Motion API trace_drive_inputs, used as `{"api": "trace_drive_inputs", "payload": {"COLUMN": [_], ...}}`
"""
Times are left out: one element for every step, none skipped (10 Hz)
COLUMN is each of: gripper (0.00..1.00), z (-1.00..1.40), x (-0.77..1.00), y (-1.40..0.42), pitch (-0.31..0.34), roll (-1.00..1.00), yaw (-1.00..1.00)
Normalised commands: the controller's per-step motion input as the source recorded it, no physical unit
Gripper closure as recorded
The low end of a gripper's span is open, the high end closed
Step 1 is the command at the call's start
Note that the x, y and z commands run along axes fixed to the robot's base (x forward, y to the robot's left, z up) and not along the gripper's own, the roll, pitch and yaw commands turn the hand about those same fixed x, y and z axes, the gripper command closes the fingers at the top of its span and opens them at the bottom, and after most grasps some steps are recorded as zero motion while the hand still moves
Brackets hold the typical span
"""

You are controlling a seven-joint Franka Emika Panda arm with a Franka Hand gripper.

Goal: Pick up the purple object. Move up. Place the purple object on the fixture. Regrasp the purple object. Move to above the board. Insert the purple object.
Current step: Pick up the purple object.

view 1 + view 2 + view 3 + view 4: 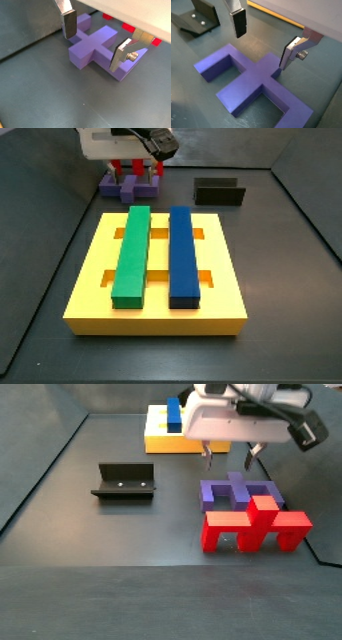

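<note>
The purple object (92,49) lies flat on the dark floor, its central stub pointing out between its legs; it also shows in a wrist view (250,86) and in both side views (134,191) (235,492). My gripper (95,40) is open and empty, hovering just above the purple object with one finger on each side of its middle, touching nothing. It also shows in a wrist view (265,39) and a side view (230,456). The fixture (123,482) stands apart on the floor. The board (94,253) carries a green bar (134,253) and a blue bar (183,253).
A red pronged piece (254,526) lies a short gap away from the purple object, on the side away from the board. The fixture also shows in a wrist view (198,17) and a side view (221,192). The board's yellow edge (278,17) lies beyond the fingers.
</note>
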Motion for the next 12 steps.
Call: {"api": "trace_drive_inputs", "payload": {"gripper": [0.00,0.00,0.00,0.00,0.00,0.00,0.00,0.00,0.00,0.00,0.00,0.00], "z": [-0.55,-0.20,-0.18,-0.31,-0.38,-0.17,-0.04,0.00,0.06,0.08,0.09,0.00], "x": [-0.05,-0.34,-0.28,-0.06,0.00,-0.06,-0.02,0.00,0.00,0.00,0.00,-0.09], "y": [-0.01,0.00,0.00,0.00,0.00,0.00,0.00,0.00,0.01,0.00,0.00,0.00], "pitch": [0.000,0.000,0.000,0.000,0.000,0.000,0.014,0.069,0.103,0.081,0.076,0.034], "roll": [0.29,0.21,0.16,0.13,0.18,0.13,0.16,0.16,0.12,0.10,0.10,0.12], "yaw": [0.00,0.00,-0.02,0.00,0.00,0.00,-0.02,-0.11,-0.13,-0.09,-0.11,-0.07]}}
